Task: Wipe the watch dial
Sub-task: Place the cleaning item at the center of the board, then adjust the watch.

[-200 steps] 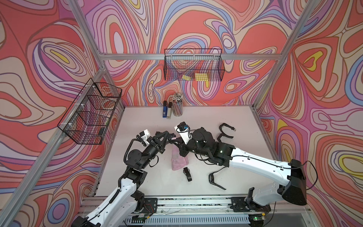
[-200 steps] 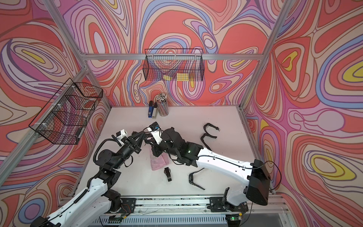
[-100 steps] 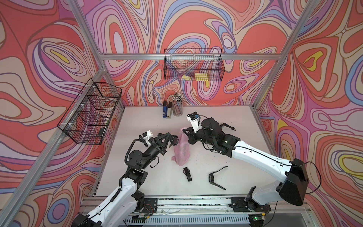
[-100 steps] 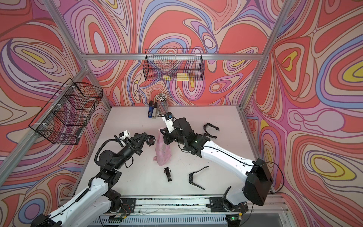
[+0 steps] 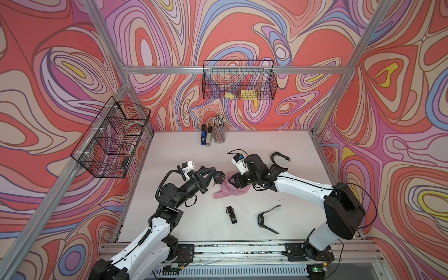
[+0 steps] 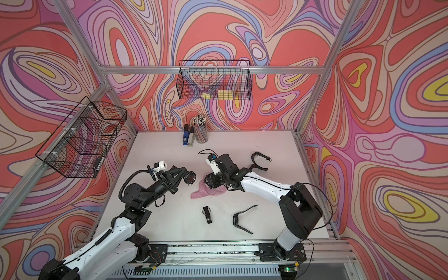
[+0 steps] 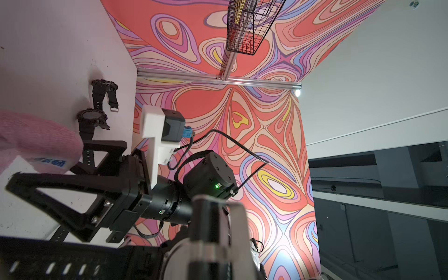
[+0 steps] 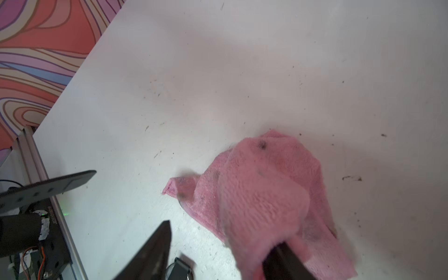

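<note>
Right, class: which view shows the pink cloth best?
The right wrist view: the pink cloth is large and close there, weave and dark specks clear. In both top views it lies small on the table, partly hidden by the right arm. The left wrist view catches a good-sized piece at the left.

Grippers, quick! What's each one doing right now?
Left gripper: closed, holding the watch.
Right gripper: open, pink cloth draped on it.

The cloth (image 5: 231,191) lies on the table (image 5: 174,155) under my right gripper (image 5: 234,181); the watch (image 5: 220,177) in my left gripper (image 5: 214,175) is just left of it.
</note>
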You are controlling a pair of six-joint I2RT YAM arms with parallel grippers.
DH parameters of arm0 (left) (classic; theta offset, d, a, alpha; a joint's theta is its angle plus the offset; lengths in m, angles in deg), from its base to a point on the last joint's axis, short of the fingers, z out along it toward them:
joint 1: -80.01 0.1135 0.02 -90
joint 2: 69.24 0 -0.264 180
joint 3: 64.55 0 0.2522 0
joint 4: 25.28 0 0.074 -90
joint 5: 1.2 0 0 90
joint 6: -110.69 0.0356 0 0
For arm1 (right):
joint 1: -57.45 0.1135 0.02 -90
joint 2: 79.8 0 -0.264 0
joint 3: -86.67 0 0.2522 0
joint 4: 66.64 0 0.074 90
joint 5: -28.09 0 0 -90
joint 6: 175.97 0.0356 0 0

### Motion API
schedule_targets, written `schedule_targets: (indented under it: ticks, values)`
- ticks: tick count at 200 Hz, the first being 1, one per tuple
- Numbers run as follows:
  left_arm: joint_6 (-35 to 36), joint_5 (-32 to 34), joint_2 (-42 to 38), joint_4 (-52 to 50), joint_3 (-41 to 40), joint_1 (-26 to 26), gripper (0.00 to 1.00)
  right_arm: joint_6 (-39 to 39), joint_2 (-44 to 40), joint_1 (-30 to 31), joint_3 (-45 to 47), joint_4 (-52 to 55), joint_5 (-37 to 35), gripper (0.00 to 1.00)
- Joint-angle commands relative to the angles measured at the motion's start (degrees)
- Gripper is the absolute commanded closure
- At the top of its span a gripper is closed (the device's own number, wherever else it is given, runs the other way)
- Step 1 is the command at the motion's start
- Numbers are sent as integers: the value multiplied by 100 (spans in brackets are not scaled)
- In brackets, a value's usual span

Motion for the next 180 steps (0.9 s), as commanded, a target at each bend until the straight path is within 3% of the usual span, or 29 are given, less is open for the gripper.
schedule_targets:
  ticks: [1,38,81,126,180]
  values:
    - [-238,-505,135,694,268,33,100,-135,-573,-96,53,-159,267,2]
    - [-414,-1022,602,1160,461,80,100,-708,-1646,-290,-25,424,920,2]
    - [-726,-1613,1235,2144,782,86,100,-1579,-2710,-423,46,795,2405,2]
    - [-963,-2109,1541,2707,1259,86,100,-2114,-2426,-445,-359,981,3656,5]
    - [-1197,-2321,1252,2706,1425,90,100,-2624,-2208,-445,-559,686,4051,7]
